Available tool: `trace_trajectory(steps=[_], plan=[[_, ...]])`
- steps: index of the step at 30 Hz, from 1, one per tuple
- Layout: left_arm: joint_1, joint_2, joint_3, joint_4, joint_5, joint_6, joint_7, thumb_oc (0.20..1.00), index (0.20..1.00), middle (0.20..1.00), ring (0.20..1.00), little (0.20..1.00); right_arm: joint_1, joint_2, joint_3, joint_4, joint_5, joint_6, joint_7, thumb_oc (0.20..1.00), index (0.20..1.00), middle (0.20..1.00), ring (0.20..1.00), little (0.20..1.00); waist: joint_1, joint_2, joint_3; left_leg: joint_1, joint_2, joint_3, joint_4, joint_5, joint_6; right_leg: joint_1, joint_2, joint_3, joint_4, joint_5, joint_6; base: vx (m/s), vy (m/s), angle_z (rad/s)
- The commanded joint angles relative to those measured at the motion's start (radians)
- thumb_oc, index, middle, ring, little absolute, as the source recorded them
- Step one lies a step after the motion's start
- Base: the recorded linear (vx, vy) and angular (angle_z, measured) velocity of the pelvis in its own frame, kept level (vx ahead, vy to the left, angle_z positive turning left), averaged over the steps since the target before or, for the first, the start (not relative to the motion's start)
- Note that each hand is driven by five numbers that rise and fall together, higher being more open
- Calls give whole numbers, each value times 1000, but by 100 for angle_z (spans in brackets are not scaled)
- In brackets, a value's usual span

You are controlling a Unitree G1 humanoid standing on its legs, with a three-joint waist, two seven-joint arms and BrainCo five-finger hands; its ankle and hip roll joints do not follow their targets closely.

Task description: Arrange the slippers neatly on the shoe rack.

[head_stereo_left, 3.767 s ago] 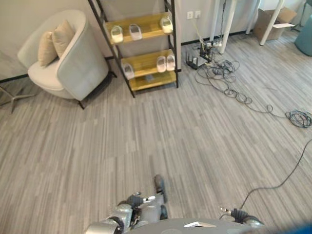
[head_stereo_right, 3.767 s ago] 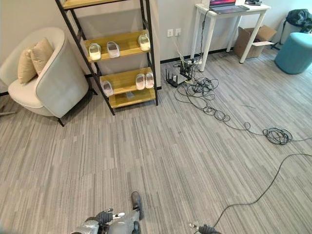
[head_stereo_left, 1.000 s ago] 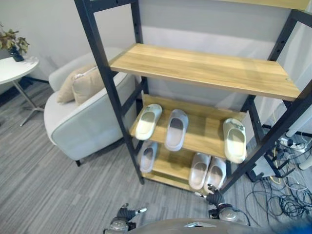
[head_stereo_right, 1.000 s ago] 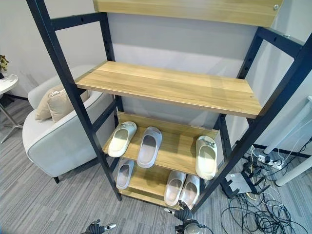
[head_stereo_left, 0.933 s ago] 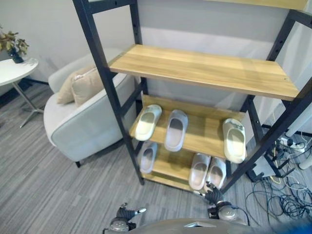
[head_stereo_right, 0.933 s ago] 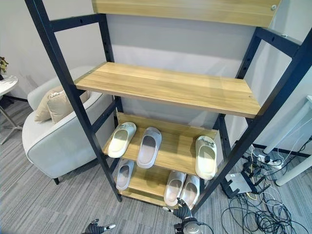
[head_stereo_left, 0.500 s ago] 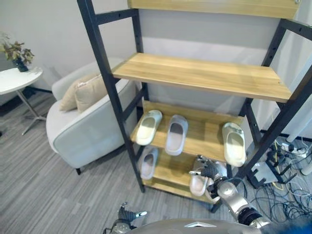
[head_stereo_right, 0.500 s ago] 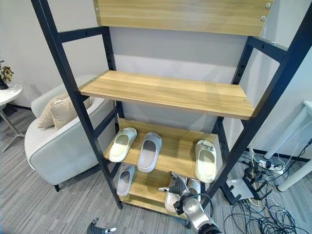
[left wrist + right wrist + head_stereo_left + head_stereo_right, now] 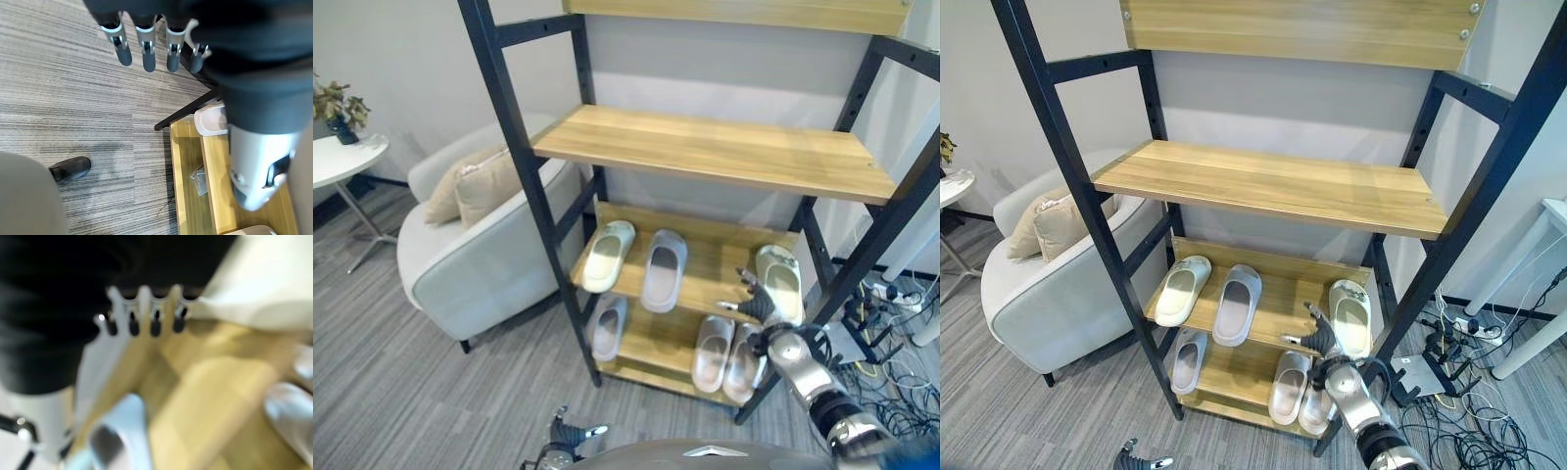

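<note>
Right hand point(image 9: 759, 305) sits lower right of frame, fingers spread and holding nothing, at the front edge of the shoe rack's point(image 9: 705, 157) middle shelf. Cream slipper point(image 9: 782, 282) lies just beside it, to its upper right; contact not clear. Grey slipper point(image 9: 661, 269) and another cream slipper point(image 9: 607, 255) lie further left on that shelf. Slipper pair point(image 9: 728, 352) sits directly below the hand. Left hand point(image 9: 146, 46) hangs over the floor, fingers straight, empty.

Right wrist view heavily blurred: pale shape point(image 9: 122, 431) is prob. a slipper (lower left); in the eye views, left hand point(image 9: 570, 438) cut off at bottom edge.
</note>
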Motion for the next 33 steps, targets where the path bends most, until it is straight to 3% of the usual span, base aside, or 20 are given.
trace_trajectory(steps=[1,2,3,4,7,10,13,18,23,28,31,33], plan=[[-19,14,-3,125,-3,11,-36,1000,1000,1000,1000,1000,-266,-240,-75,87,148,-12,183,1000,1000,1000,1000,1000,10,-45,29,-42,1,63,8,24,0,50,-47,-3,3,-32,56,36,11,15],[-2,7,-23,103,-3,7,-18,1000,1000,1000,1000,1000,-215,-144,-82,69,173,-14,186,1000,1000,1000,1000,1000,11,-45,41,-56,1,59,8,27,1,39,-46,-5,3,-29,57,25,38,30],[-8,-7,-16,98,-17,5,-15,1000,1000,1000,1000,1000,-230,-104,-26,-73,125,31,135,1000,1000,1000,1000,1000,4,-43,53,-63,2,62,8,29,2,30,-46,-3,3,-27,53,-10,70,29],[-21,-17,-4,100,-33,3,-14,1000,1000,1000,1000,1000,-181,-36,-4,-131,61,18,41,1000,1000,1000,1000,1000,-1,-40,65,-67,2,65,8,31,3,26,-46,0,3,-22,52,-25,70,13],[-69,-15,22,108,-37,21,-32,1000,1000,1000,1000,1000,-209,76,-5,-85,-27,12,-56,1000,1000,1000,1000,1000,15,-45,92,-97,5,49,8,43,4,6,-43,-8,3,-23,49,-28,18,-18],[-89,0,41,89,-44,12,-39,1000,1000,1000,1000,1000,-276,65,-14,-54,1,12,-31,1000,1000,1000,1000,1000,24,-53,117,-136,3,40,8,56,4,-21,-41,-15,4,-21,52,-51,8,33],[-131,-3,45,77,-58,2,-50,1000,1000,1000,1000,1000,-333,74,16,22,0,-29,-59,1000,1000,1000,1000,1000,29,-49,143,-174,-1,25,8,68,4,-56,-43,-25,7,-18,54,-29,26,14],[-172,-20,52,63,-77,7,-43,1000,1000,1000,1000,1000,-430,96,39,153,-80,-71,-229,1000,1000,1000,1000,1000,36,-38,186,-212,-8,22,8,81,5,-94,-47,-27,9,-10,61,-24,30,5],[-180,-27,70,59,-101,5,-39,1000,1000,1000,1000,1000,-487,99,87,192,-170,-27,-318,1000,1000,1000,1000,1000,38,-30,208,-213,-9,28,8,79,7,-98,-49,-20,11,-12,63,-3,6,0],[-178,-32,80,45,-110,2,-44,1000,1000,1000,1000,1000,-511,118,109,273,-225,-27,-402,1000,1000,1000,1000,1000,42,-26,222,-216,-13,27,8,80,6,-99,-52,-22,8,-9,66,0,0,0],[-185,-33,77,43,-118,4,-47,1000,1000,1000,1000,1000,-553,144,121,361,-256,-24,-484,1000,1000,1000,1000,1000,47,-28,229,-230,-14,27,8,83,4,-113,-53,-23,3,-4,69,0,0,0],[-193,-39,73,47,-128,11,-46,1000,1000,1000,1000,1000,-601,171,126,444,-282,15,-562,1000,1000,1000,1000,1000,48,-28,232,-240,-14,28,8,85,3,-121,-53,-22,3,-3,70,0,0,0]])
